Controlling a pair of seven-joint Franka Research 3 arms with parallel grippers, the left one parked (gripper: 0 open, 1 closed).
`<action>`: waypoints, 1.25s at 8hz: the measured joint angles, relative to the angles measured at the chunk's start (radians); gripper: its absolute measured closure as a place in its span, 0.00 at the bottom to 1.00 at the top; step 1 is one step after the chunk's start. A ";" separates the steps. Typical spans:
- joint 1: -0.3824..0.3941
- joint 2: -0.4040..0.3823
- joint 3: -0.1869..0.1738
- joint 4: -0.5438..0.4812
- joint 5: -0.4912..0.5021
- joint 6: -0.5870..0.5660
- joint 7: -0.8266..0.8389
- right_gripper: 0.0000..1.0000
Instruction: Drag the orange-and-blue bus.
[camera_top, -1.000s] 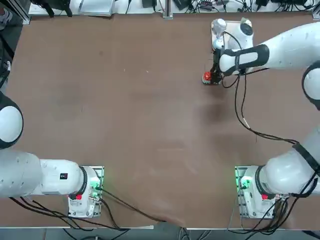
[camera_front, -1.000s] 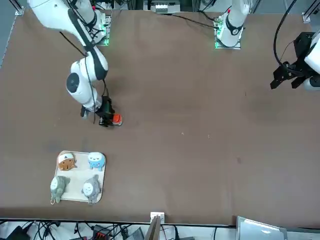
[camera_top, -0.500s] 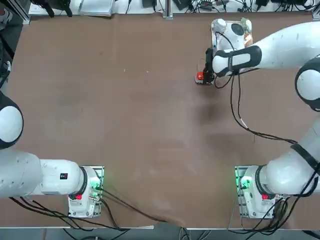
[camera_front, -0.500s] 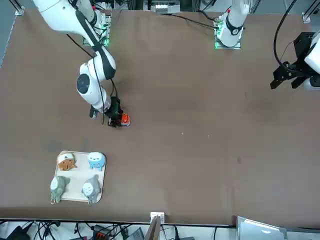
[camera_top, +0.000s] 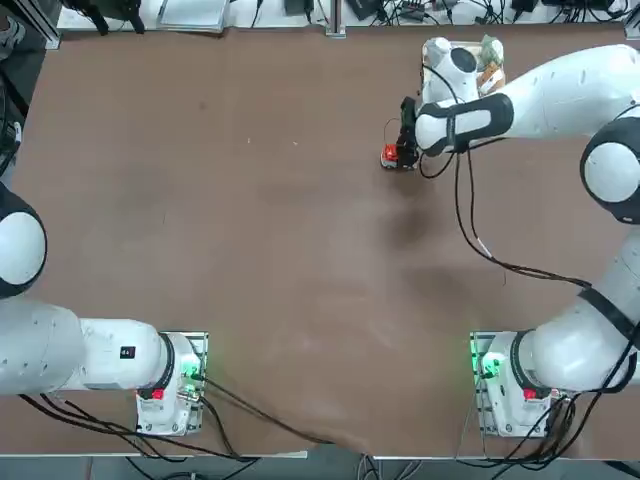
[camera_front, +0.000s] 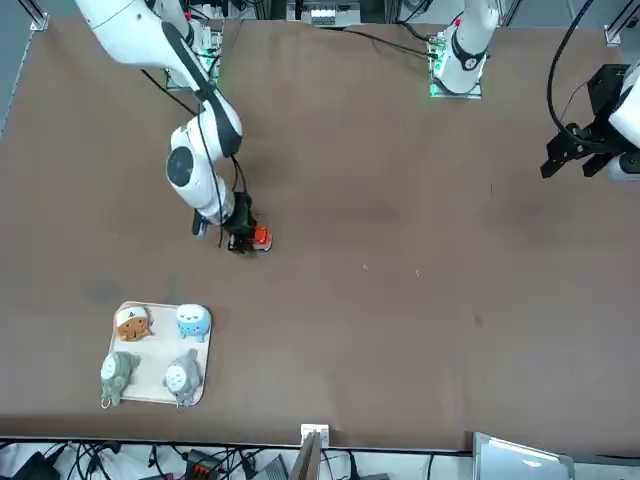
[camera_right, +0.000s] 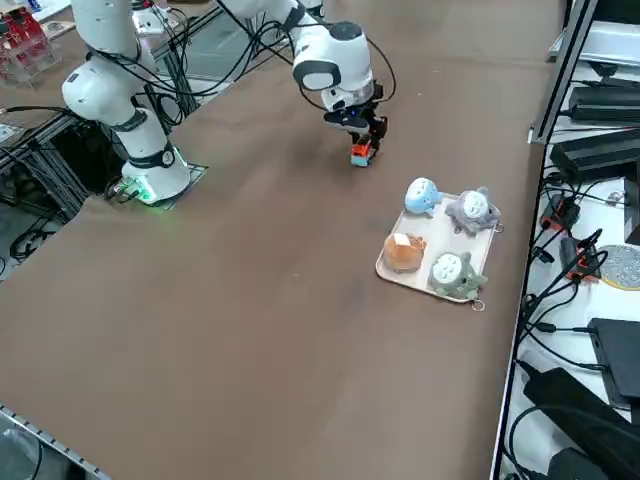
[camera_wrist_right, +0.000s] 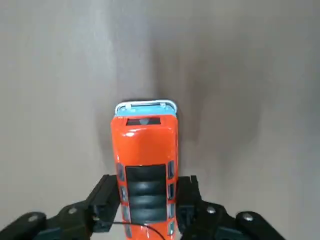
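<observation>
We see the right hand (camera_wrist_right: 146, 210) clenched on the rear half of the orange-and-blue bus (camera_wrist_right: 145, 160), 1 finger (camera_wrist_right: 107, 197) pressed to each long side, with the toy sitting on the brown bench (camera_wrist_right: 240, 75). To drag it well, we judge the hand should stay low and level, keeping the wheels on the surface (no lifting), and move smoothly so the toy does not twist between the 2 fingers. The bus's long axis runs straight out from the hand, its pale blue end pointing directly away. The white tray (camera_front: 205, 372) of figurines lies well apart from the hand.
</observation>
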 joint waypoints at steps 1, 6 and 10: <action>0.001 0.000 -0.001 0.001 0.000 0.000 0.000 0.38; -0.002 0.000 -0.014 0.067 0.000 -0.105 0.001 0.00; -0.011 -0.012 -0.015 0.262 -0.009 -0.535 -0.151 0.00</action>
